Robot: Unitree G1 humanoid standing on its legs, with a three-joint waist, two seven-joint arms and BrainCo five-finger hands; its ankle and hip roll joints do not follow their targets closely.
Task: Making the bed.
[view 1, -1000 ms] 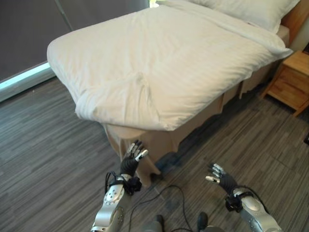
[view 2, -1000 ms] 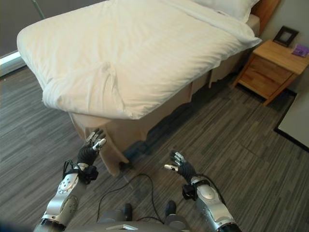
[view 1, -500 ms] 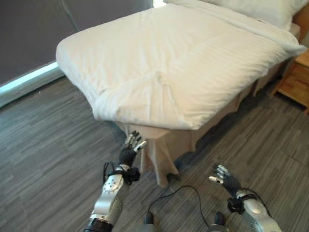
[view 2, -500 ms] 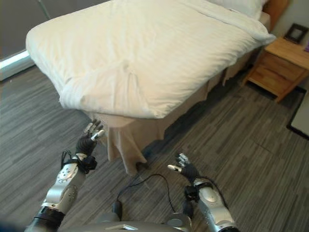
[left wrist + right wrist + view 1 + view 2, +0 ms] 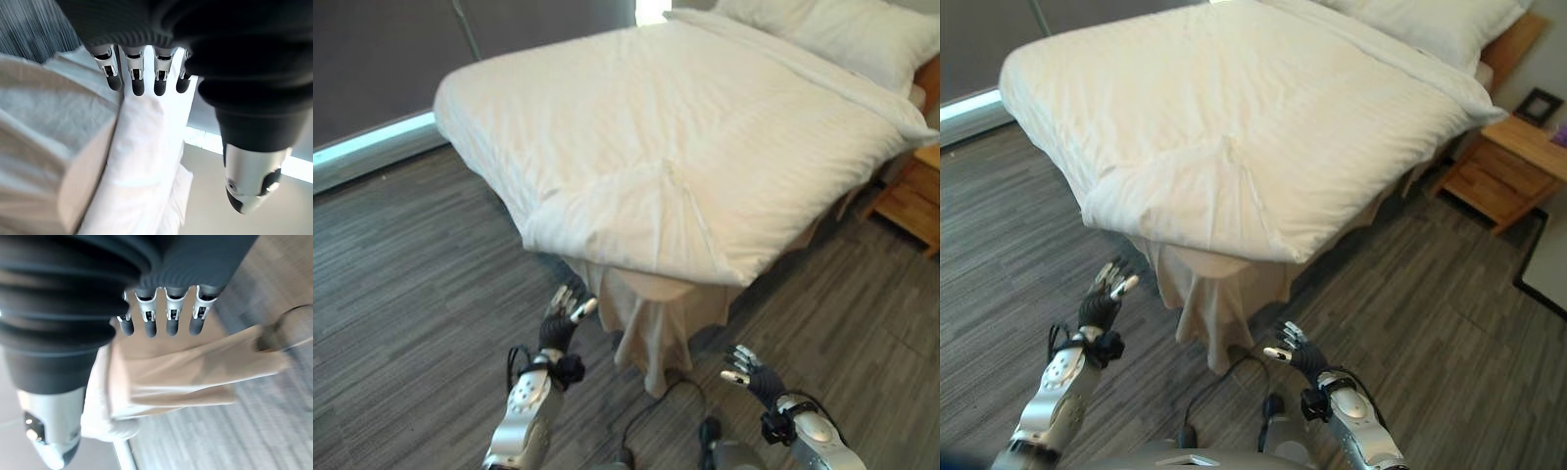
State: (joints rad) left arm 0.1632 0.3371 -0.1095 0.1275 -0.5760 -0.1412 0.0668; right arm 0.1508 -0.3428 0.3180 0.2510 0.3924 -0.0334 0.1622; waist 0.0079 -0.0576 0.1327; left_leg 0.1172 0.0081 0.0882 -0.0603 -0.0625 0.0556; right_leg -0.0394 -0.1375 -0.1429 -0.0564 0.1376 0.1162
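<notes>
At the bottom of the frame both hands hang over the grey floor — the left hand lower left, the right hand lower right, each with fingers spread and straight, holding nothing. Between them and slightly above, the beige bed skirt drapes down at the bed's near corner, apart from both hands. Above it the white duvet covers the bed across the middle of the frame, with a creased fold at the near corner. At the upper right lies a pillow; a wooden nightstand stands at the right edge, beside the bed.
</notes>
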